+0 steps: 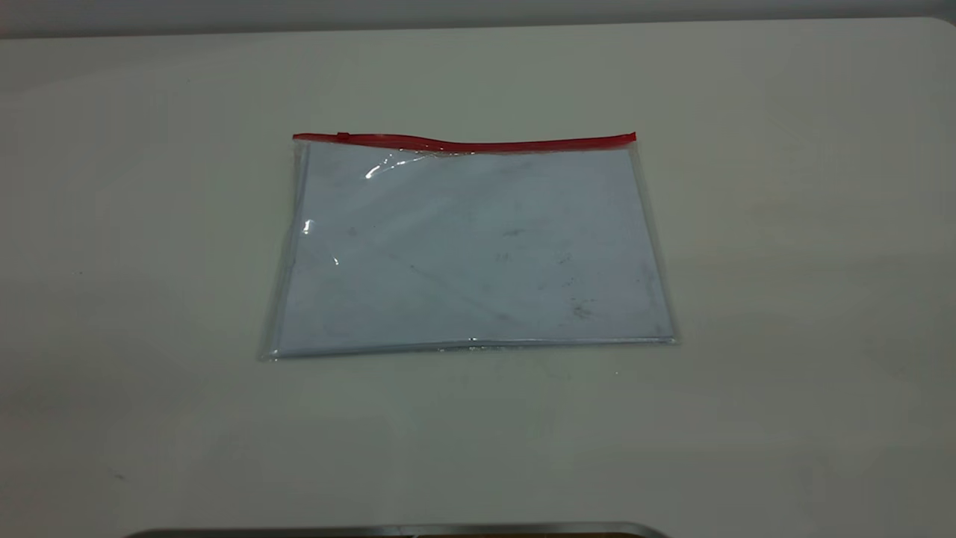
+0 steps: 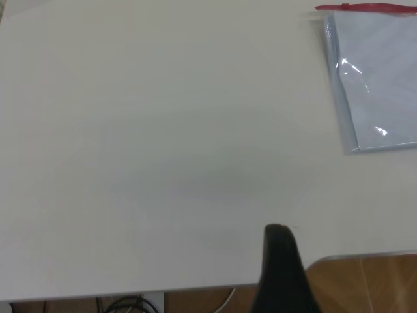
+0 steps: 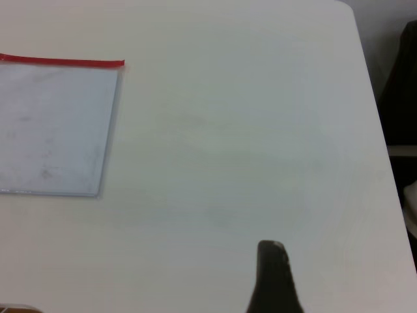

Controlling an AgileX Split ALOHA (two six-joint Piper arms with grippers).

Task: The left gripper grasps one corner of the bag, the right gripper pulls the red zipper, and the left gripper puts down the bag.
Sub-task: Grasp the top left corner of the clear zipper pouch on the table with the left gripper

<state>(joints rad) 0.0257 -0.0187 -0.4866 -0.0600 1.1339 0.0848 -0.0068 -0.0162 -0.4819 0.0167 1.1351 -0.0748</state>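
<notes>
The bag [image 1: 470, 246] lies flat in the middle of the white table [image 1: 784, 224], a clear pouch with a pale bluish sheet inside. The red zipper [image 1: 463, 142] runs along its far edge, and its small slider tab [image 1: 343, 136] sits near the left corner [image 1: 296, 139]. Neither gripper shows in the exterior view. In the left wrist view the left gripper [image 2: 277, 229] is a single black tip over the table's near edge, far from the bag [image 2: 378, 78]. In the right wrist view the right gripper [image 3: 270, 245] is a single black tip over bare table, well apart from the bag [image 3: 52, 124]. Both look shut and empty.
A grey metal strip [image 1: 396, 530] lies at the table's front edge. The left wrist view shows wooden floor [image 2: 365, 287] and cables [image 2: 124, 303] beyond that edge. A dark object [image 3: 401, 78] stands past the table's right side.
</notes>
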